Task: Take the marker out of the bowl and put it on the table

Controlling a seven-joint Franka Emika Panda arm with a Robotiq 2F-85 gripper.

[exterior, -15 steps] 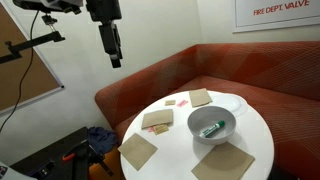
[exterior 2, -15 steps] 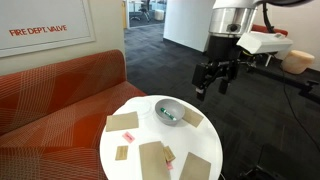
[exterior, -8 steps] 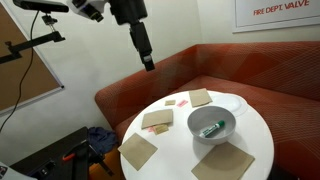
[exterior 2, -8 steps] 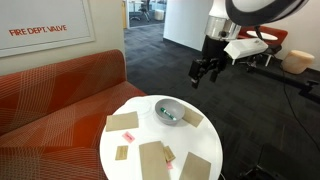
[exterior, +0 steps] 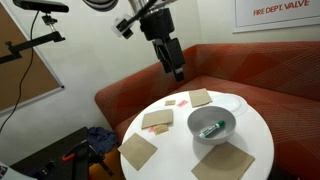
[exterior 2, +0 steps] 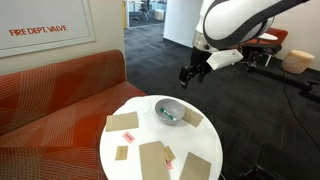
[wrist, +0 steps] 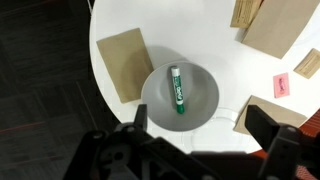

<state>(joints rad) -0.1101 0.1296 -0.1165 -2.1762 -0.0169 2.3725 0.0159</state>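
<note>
The green marker [wrist: 177,88] lies inside the light-grey bowl [wrist: 203,95] on the round white table [wrist: 190,30]. In both exterior views the marker [exterior: 211,128] [exterior 2: 169,116] rests in the bowl [exterior: 226,118] [exterior 2: 178,107]. My gripper [exterior: 179,73] [exterior 2: 186,76] [wrist: 205,128] hangs high above the table, open and empty, its two fingers spread wide on either side of the bowl in the wrist view.
Several brown paper napkins [exterior: 138,151] [exterior 2: 122,122] [wrist: 123,63] lie on the table, with small pink notes [wrist: 282,86]. A flat white plate [exterior: 232,101] sits near the bowl. A red-brown curved bench [exterior: 240,65] [exterior 2: 60,95] wraps behind the table.
The arm has swung across from beside the table to above it, and the gripper now looks down on the bowl. The marker and bowl have not moved.
</note>
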